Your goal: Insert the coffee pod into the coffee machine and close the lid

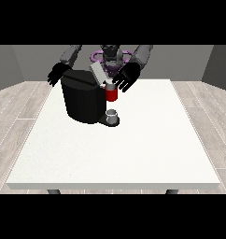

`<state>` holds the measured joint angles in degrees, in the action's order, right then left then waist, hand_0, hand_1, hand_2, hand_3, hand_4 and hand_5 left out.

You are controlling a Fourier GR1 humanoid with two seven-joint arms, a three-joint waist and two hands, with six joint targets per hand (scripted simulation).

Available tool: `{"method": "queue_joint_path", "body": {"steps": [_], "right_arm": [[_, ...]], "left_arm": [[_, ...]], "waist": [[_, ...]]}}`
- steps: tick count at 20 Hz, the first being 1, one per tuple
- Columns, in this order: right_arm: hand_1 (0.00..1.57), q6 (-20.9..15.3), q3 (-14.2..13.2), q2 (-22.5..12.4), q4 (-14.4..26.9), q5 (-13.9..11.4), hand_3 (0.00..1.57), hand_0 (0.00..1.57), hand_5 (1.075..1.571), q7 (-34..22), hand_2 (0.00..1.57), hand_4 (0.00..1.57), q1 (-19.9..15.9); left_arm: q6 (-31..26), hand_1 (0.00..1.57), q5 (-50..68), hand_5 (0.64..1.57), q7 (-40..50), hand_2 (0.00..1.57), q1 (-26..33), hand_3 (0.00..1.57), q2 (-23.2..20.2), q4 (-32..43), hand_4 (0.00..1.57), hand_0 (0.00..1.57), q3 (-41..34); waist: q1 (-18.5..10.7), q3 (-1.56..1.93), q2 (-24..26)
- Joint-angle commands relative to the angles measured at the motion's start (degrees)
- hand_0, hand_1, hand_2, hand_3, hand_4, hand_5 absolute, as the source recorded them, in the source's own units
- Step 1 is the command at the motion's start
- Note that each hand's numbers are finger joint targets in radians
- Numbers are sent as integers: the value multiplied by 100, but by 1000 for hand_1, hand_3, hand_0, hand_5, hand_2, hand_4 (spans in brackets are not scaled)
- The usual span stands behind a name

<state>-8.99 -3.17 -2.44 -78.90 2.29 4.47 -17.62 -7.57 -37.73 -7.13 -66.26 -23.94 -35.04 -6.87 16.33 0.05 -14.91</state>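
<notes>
Spreading released fingers, both hands [125,77] [55,74] flank the coffee machine [84,99]; its raised lid [98,73] leaves the pod slot open.

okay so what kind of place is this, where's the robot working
Probably a bare test room set up for a tabletop trial, not a lived-in kitchen. The signs: a single large white table on a wood-plank floor, plain grey walls, and only a black coffee machine with a small cup on the table.
</notes>
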Motion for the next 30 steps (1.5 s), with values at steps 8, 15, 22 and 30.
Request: {"method": "queue_joint_path", "body": {"steps": [8,15,22,30], "right_arm": [[0,-282,146,135,-92,-187,0,0,1571,-257,0,380,-3],[0,177,-77,-95,261,36,0,0,1571,474,0,434,196],[0,70,-198,-254,-19,115,0,0,1571,-212,0,465,-395],[0,-42,-136,-119,206,0,0,0,1571,48,0,360,-155]], "left_arm": [[-17,1118,-162,1571,-179,1158,79,990,-86,107,442,1118,57],[1,1050,-231,1571,-95,1119,-15,962,-117,-20,364,1050,62],[-237,0,-497,1571,-439,378,4,112,-241,75,0,0,337],[-250,0,-613,1571,-365,0,71,0,-169,10,0,0,372]], "waist": [[-14,-6,16],[-30,-2,-70],[-23,-4,-132],[-149,-3,-95]]}}
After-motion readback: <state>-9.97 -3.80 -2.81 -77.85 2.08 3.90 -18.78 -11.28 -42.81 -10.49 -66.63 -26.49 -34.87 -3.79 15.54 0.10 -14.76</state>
